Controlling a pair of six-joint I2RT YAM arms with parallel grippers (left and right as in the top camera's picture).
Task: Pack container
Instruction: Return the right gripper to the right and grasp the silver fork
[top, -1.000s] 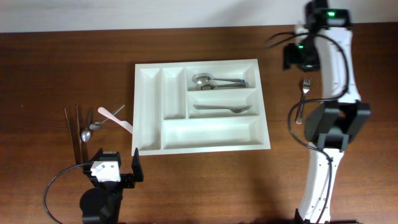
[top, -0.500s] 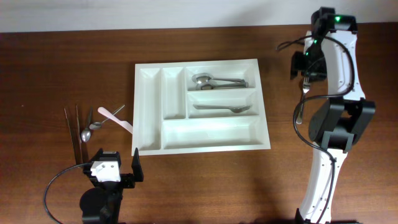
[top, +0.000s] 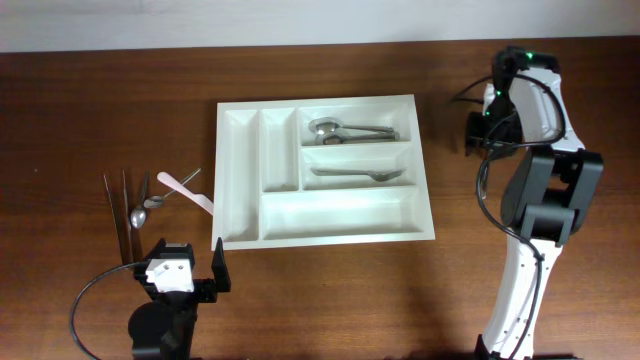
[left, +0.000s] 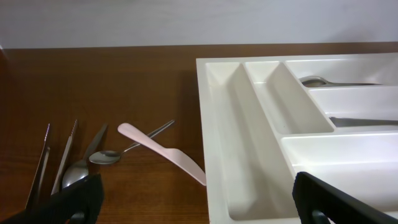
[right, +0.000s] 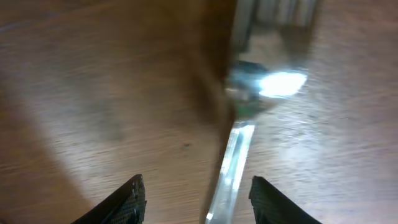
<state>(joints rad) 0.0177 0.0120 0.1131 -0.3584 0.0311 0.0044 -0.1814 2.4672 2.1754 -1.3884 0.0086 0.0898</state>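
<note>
Brown wood of the desk (top: 80, 100) carries loose cutlery (top: 135, 205) at left, near the left gripper (left: 196, 199), which is spread wide and empty. Mid-desk lies the white container (top: 325, 238), its long bottom compartment bare. At right the right gripper (right: 202, 202), partly open, straddles the handle of the fork (right: 239, 140). Best, I judge: centre on the handle, sink nearly to the wood, then close firmly.

One white five-compartment tray (top: 340, 212), two dark chopsticks (left: 64, 155), two loose spoons (left: 104, 157), one pink knife (left: 161, 154), one fork (right: 239, 146), cutlery inside tray (top: 350, 131) overlapping, count unclear.
</note>
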